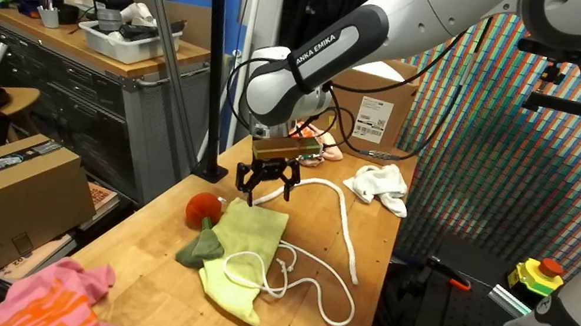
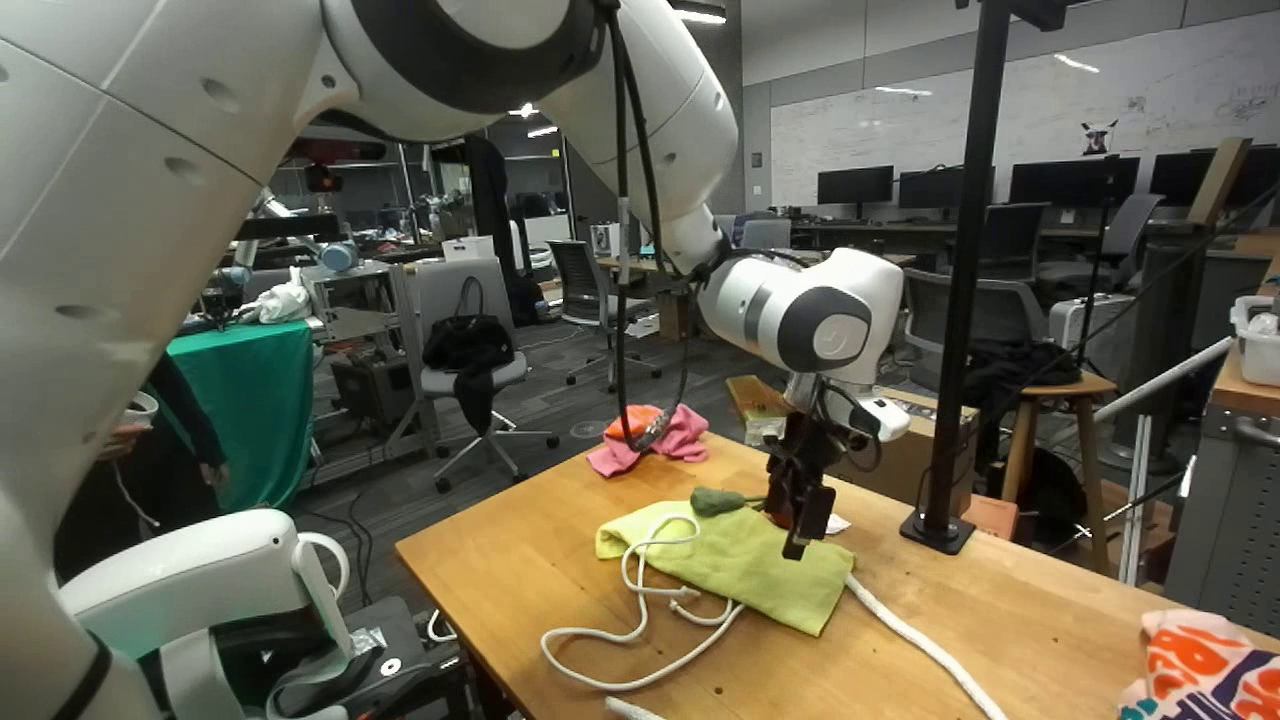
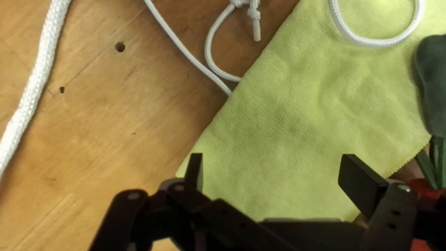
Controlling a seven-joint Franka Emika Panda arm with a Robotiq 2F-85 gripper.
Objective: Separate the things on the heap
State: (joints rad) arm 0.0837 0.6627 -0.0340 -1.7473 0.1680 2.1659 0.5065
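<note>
wrist view: gripper [image 3: 271, 167] spread wide above the yellow-green cloth [image 3: 296, 115]

it holds nothing, its placement suggesting a pinch to come. thin white cord [image 3: 372, 42] loops over the cloth and slips beneath its edge, probably the tangle to undo. farther, in an exterior view, the white cloth [image 1: 379, 187] lies apart, presumably already sorted.

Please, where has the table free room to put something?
Bare table lies between the bright pink cloth and yellow-green cloth, also inside the bend of the thick rope. Crowded around that cloth: thin cord, green lump, red ball, gripper.
</note>
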